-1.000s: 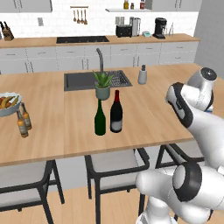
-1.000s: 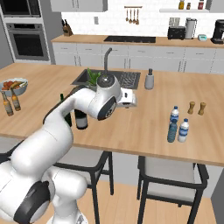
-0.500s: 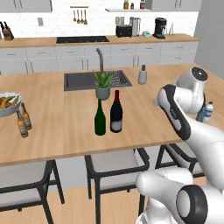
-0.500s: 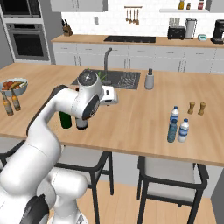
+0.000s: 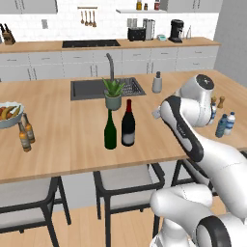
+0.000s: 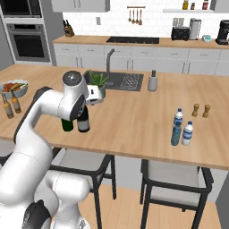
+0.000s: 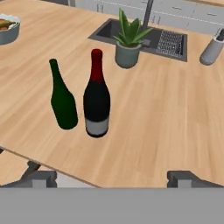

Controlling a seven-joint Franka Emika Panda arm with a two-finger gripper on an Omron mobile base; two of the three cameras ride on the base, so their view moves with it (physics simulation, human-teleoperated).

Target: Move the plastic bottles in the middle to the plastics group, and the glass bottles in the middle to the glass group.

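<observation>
We are hovering our end effector (image 7: 109, 177), tips spread wide and empty, above the desk's (image 7: 175, 122) near edge, facing two upright wine bottles: dark green (image 7: 63, 103) left, red-topped black (image 7: 96, 105) just beside it. Both are probably heavy, rigid, slick and breakable glass, so we are favouring the wider body over the neck.

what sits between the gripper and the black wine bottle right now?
Nothing. In the hand view, bare wooden counter runs from the open gripper up to the black wine bottle; the green wine bottle stands just beside it, off that line.
</observation>
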